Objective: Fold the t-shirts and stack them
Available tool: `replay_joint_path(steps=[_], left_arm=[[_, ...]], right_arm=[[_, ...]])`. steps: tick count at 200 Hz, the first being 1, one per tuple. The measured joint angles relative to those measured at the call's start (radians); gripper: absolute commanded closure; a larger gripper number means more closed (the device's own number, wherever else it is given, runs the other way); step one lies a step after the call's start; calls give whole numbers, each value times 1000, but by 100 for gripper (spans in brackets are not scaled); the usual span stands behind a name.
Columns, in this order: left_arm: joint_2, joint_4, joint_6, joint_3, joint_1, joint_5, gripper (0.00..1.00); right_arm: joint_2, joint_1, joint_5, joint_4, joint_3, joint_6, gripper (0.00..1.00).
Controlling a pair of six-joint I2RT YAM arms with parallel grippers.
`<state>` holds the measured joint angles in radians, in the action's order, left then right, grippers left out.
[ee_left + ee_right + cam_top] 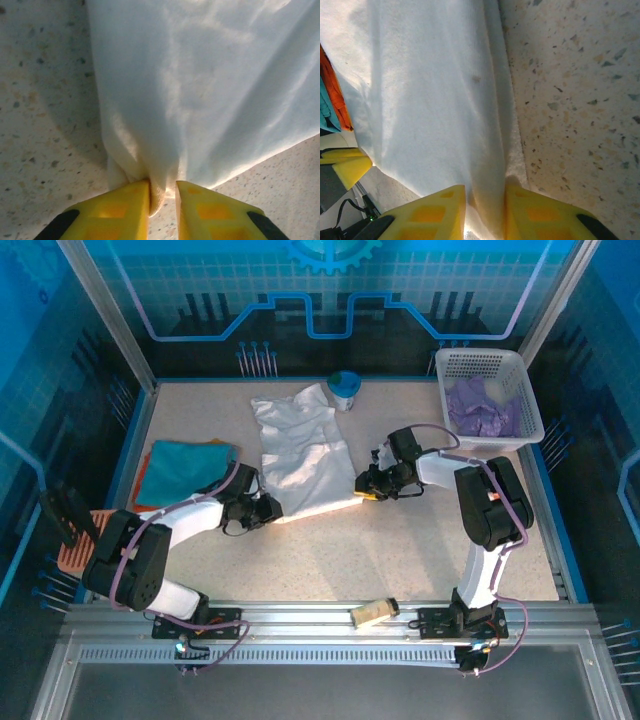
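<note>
- soft white cloth t-shirt point(300, 450) is lying rumpled mid-table btwn the arms; prob. handling light and limp, so the hem corners are looking like the best holds
- left gripper point(162, 192) is pinching the bunched near-left hem, yellow fingers nearly closed on it
- right gripper point(485, 197) is nipping the near-right edge likewise
- speckled matte tabletop point(570, 100) is prob. adding drag

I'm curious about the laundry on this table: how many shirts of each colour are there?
White shirt: 1
Teal shirt: 1
Orange shirt: 1, under the teal one
Purple shirt: 1 bundle in the basket, maybe more
Total: at least 4
</note>
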<state>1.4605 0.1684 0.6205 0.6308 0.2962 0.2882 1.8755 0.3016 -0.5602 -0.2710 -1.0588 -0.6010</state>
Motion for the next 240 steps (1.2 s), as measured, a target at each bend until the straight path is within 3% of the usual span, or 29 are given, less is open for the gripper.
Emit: replay_joint_path(steps=[36,57,89,158,168,178,201,216,240], left_arm=[[-25,8,-24,-21,0,-3,100],[-46,10,-42,-31,0,-4,100],[-115,15,-56,-68,0,-12,100],[-175,15,-49,-160,0,-2,100],[-174,13,-39,-167,0,-1,87],[-170,11,-29,-170,0,4,75],[-154,16,-5,-168,0,14,64],[-154,18,5,-161,0,24,51],[-169,52,26,-145,1,32,47]], right_arm=[[1,0,-20,3,13,0,87],[1,-1,-24,-3,14,10,95],[-1,-9,-23,-18,33,26,100],[-34,-14,-31,-24,120,41,100],[-43,-14,-35,-19,134,40,100],[-53,-14,-36,-16,147,37,94],[-80,-15,-30,-15,171,29,82],[-103,-15,-22,-35,180,17,59],[-149,-15,-5,-77,179,30,44]])
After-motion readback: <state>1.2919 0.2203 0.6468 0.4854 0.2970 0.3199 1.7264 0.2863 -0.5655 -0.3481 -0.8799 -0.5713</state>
